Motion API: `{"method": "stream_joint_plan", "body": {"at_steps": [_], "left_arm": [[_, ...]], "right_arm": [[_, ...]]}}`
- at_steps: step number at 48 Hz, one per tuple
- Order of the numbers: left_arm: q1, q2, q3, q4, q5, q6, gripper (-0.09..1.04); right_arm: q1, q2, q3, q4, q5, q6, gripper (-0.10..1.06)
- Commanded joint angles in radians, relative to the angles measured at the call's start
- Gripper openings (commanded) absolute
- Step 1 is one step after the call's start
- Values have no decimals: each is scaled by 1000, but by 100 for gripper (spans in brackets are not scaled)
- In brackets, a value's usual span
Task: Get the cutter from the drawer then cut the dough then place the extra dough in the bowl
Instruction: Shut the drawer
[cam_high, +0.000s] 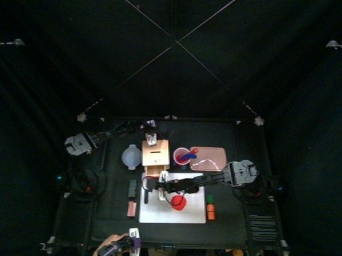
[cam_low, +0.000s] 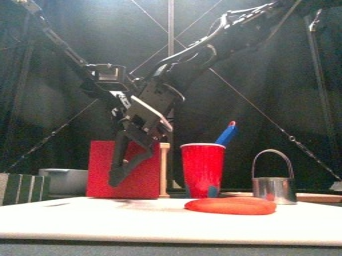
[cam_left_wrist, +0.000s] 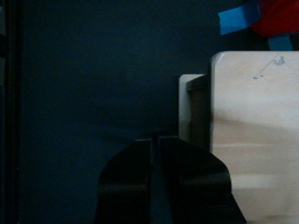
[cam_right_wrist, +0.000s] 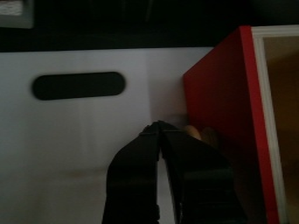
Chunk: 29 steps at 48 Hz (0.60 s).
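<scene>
Front view puts the round metal cutter with a wire handle upright on the white cutting board, out in the open to the right of the flat red disc of dough and just beside it, so the first step, getting it out of the drawer, looks done. The dough lies as one whole low slab with no ring or cut line that I can make out, so cutting appears not yet begun, and moving the extra into the blue-grey bowl, which sits left of the pale wooden box with a red drawer front, is left as well. The right gripper hangs in front of that red front, its fingers pressed together with nothing between them, their tips close against the red panel's edge above the board. Whether the drawer is pushed fully home cannot be told from these angles. The left gripper hovers over the black table next to the box, its fingers likewise closed and empty. A red cup stands between the box and the cutter. By my judgement roughly a third of the job is complete.
</scene>
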Motion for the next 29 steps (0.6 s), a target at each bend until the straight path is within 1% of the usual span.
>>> {"method": "stream_joint_plan", "body": {"at_steps": [1,17,29], "left_arm": [[-5,-9,-28,5,-3,3,51],[-6,2,-43,12,-3,3,51],[-8,5,-46,17,-3,3,51]], "right_arm": [[-34,-20,-28,-14,-2,-2,14],[-94,-8,-34,-58,-2,0,14],[-100,6,-55,-72,-3,-2,14]]}}
